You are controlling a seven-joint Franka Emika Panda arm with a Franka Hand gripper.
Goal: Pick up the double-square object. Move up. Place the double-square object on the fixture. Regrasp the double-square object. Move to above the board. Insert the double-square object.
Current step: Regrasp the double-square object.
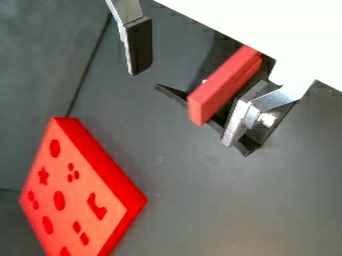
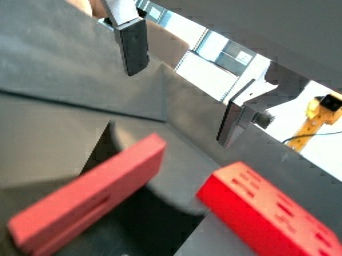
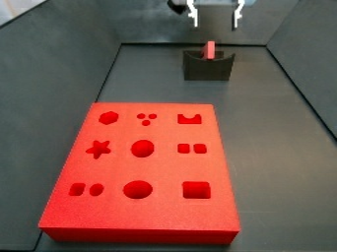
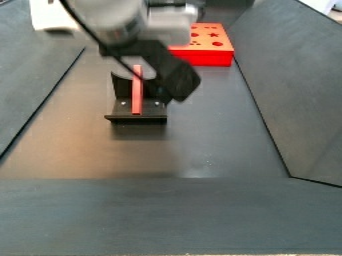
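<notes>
Gripper: the gripper (image 3: 215, 14) was seen above the fixture (image 3: 208, 66), fingers spread wide, nothing held.
Piece: the double-square object (image 3: 210, 50) was found leaning at a slant in the fixture's notch, at the far end of the worktop.
Board: the board (image 3: 79, 224) lay nearer, well apart.
Handling: judged light, stiff, possibly smooth; best taken across its flat faces, near the upper end.

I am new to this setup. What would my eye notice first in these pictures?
First, the big bright red board with shaped cutouts, lying on the dark floor. Then the small pink double-square object leaning at a slant in the fixture behind the board. The gripper hovers open just above it, holding nothing.
</notes>
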